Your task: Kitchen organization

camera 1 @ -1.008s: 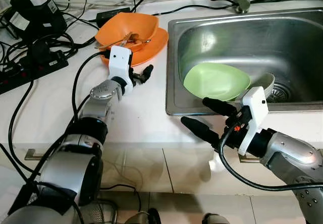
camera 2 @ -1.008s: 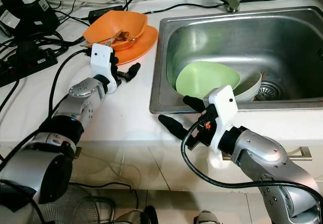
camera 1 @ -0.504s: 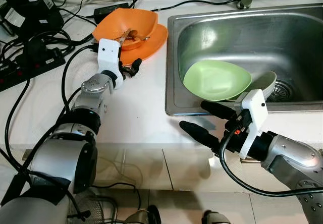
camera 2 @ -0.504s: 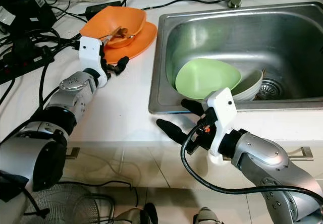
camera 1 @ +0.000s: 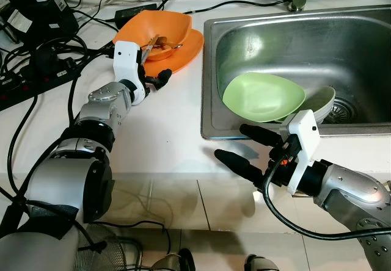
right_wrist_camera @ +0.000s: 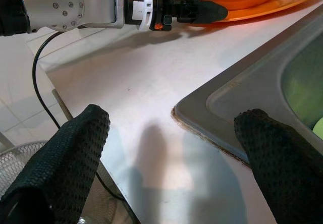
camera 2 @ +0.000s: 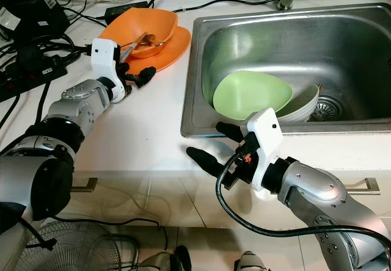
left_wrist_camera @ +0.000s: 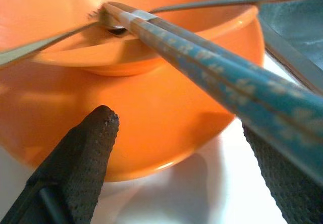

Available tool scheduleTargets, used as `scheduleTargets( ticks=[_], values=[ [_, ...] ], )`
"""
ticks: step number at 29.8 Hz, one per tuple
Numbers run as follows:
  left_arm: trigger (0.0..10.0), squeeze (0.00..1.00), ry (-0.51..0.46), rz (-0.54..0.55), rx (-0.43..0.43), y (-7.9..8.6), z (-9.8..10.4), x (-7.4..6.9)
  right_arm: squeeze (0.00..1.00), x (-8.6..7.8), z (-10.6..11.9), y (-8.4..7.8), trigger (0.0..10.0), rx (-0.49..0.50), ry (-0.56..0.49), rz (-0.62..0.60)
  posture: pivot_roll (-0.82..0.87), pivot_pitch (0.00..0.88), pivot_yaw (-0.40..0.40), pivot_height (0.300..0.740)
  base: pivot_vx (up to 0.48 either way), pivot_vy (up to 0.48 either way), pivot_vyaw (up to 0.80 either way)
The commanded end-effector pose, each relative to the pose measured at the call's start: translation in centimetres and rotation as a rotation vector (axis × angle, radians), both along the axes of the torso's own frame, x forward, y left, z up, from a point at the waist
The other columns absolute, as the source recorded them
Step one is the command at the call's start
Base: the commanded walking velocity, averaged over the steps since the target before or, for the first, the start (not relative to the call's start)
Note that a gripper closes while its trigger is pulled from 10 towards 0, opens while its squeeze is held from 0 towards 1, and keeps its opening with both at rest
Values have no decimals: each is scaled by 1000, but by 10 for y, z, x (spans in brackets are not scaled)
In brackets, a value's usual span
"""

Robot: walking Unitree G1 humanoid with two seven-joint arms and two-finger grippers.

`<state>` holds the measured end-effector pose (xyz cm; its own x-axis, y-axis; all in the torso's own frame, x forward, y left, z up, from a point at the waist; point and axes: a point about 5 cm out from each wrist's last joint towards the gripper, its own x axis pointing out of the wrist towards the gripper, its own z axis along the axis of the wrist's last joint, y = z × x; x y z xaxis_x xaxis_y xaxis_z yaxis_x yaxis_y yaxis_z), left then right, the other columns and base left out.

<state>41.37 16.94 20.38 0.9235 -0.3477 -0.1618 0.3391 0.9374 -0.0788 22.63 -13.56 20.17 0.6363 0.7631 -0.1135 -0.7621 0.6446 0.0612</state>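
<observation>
Left gripper (camera 1: 157,79) reaching in at the orange bowl (camera 1: 156,32) near the counter's (camera 1: 165,130) back edge, just beside the sink's (camera 1: 211,69) left rim. Fingers spread wide, holding nothing; tips flanking the near edge of the plate under the bowl per the left wrist view, not yet closing on it.

Orange bowl sitting nested on an orange plate (camera 1: 189,48), both looking like thin plastic: judging light, stiff, smooth and fairly slippery, not fragile. Chopsticks (left_wrist_camera: 212,67) and a spoon (left_wrist_camera: 45,45) lying loose across the bowl, handles sticking out over the rim toward the gripper; likely sliding or tipping out if the bowl tilts.

Best hold, probably: pinching the near rim, one finger inside and one outside, clear of the chopsticks. Squeezing the curved wall from outside risking a squirt-out. Keeping it level while lifting; watching that the plate isn't dragging along underneath.

Right gripper (camera 1: 250,149) hovering at the counter's front edge, near the sink's front left corner, also spread wide and empty, touching nothing.

Green bowl (camera 1: 263,97) leaning in the sink against a pale bowl (camera 1: 321,100), toward the front wall, near the drain (camera 1: 342,109). Power strip (camera 1: 33,82) and tangled cables (camera 1: 36,45) crowding the counter's back left corner, well apart from the sink.
</observation>
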Motion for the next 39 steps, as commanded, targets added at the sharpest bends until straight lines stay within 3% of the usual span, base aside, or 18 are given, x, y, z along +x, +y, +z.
scheduleTargets(
  ticks=[1, 14, 39],
  values=[
    [10000, 0, 183, -62, 10, -1, -36, -11, 0, -3, 3, 6, 10000, 3, -13, 29, -320, 178, 169, 740, 0, 0, 0],
    [10000, 0, 193, -224, 91, -6, -29, -13, 0, 0, 3, 8, 10000, 8, -18, 30, -309, 171, 168, 740, 0, 0, 0],
    [10000, 0, 191, -272, 109, 3, -24, -14, 0, 5, 1, 10, 10000, 12, -22, 31, -289, 147, 156, 740, 0, 0, 0]
  ],
)
